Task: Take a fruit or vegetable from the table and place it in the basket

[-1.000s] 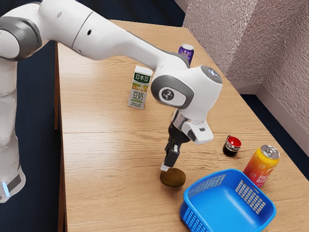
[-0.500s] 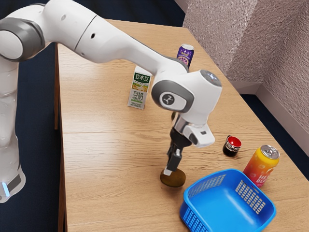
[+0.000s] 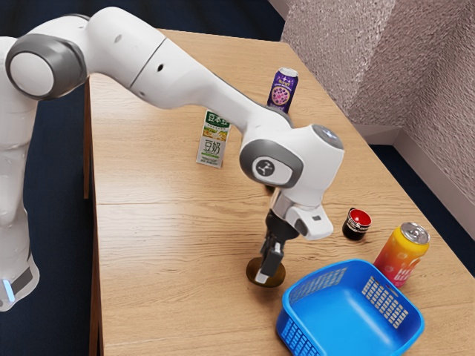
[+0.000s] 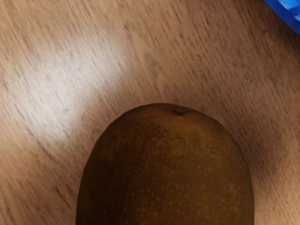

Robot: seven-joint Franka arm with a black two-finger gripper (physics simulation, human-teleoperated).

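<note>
Fruit: a kiwi-like oval [image 4: 166, 173], brown-green and speckled, lay on the tabletop [image 3: 163, 245], near the basket's side.
Tool: the black gripper [image 3: 268, 274] was down at the fruit, overlapping it in the exterior view; could not tell whether it was spread or pinching.
Step in hand: probably settling the grasp; fruit not in the basket.
Grip advice: best taken low, around the widest part, with even contact on both flanks; a high bite would likely have slipped off the curve.
Squeeze: gentle and slow seemed right, as a rounded body could have rolled or squirted out.
Lift: straight up first, hold checked before any sideways travel.
Basket: blue and open-topped [image 3: 349, 308], just beside the fruit toward the exterior view's right; its rim needed clearing before a low release.
</note>
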